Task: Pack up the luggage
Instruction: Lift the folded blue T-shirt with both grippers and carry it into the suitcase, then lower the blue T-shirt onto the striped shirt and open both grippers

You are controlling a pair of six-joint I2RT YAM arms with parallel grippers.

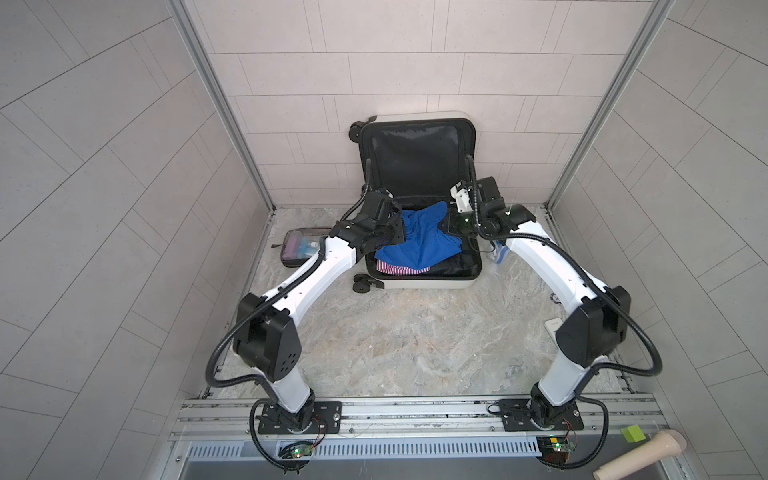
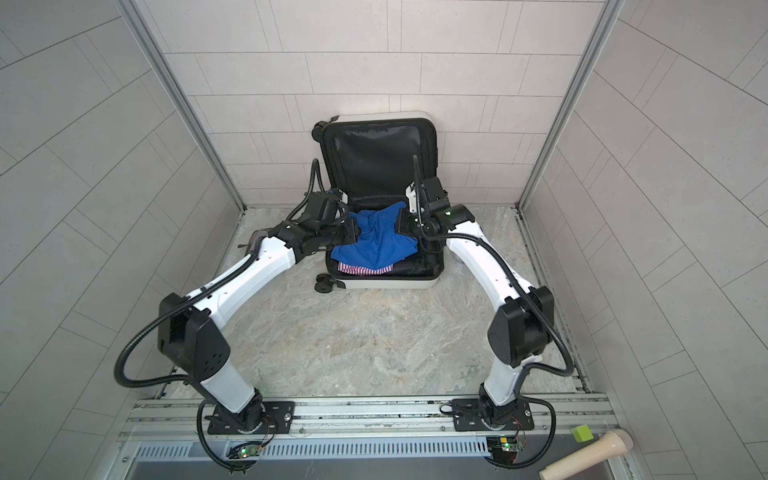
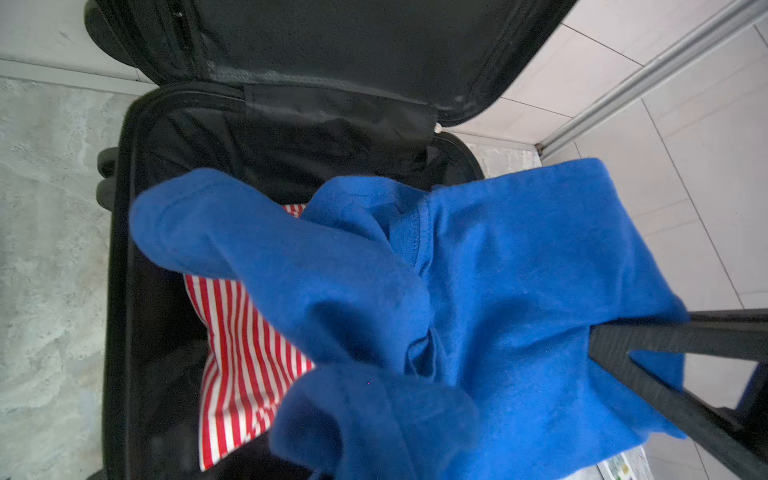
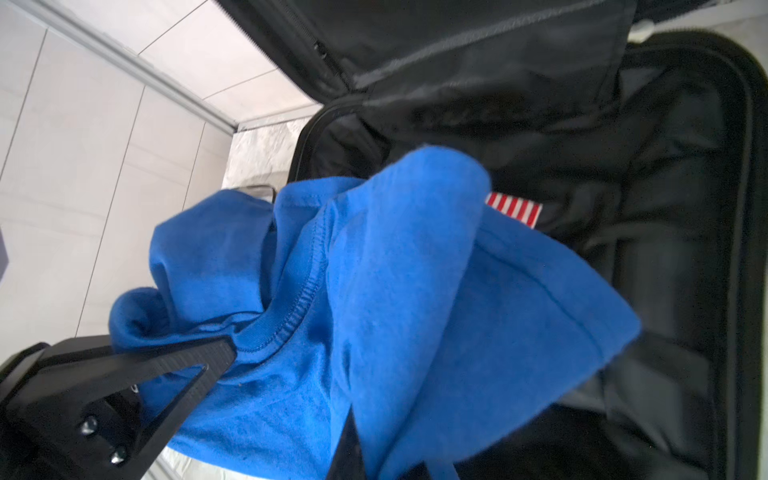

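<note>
The luggage (image 1: 415, 286) (image 2: 386, 284) lies open on the floor, its black-lined lid (image 1: 415, 153) leaning on the back wall. A red-and-white striped garment (image 1: 395, 268) (image 3: 245, 357) lies in the lower half. A blue shirt (image 1: 419, 237) (image 2: 374, 241) (image 3: 498, 270) (image 4: 415, 270) hangs bunched above it, stretched between both grippers. My left gripper (image 1: 399, 226) (image 2: 355, 230) is shut on its left side and my right gripper (image 1: 446, 222) (image 2: 401, 222) on its right. Cloth only partly hides each wrist camera's own jaws. The right gripper's fingers (image 3: 648, 336) and the left gripper's fingers (image 4: 178, 361) pinch blue cloth.
A clear toiletry pouch (image 1: 301, 247) lies left of the suitcase, partly behind my left arm. A small bluish item (image 1: 498, 253) lies right of it, and a white object (image 1: 555, 328) sits by my right elbow. Tiled walls close in on three sides.
</note>
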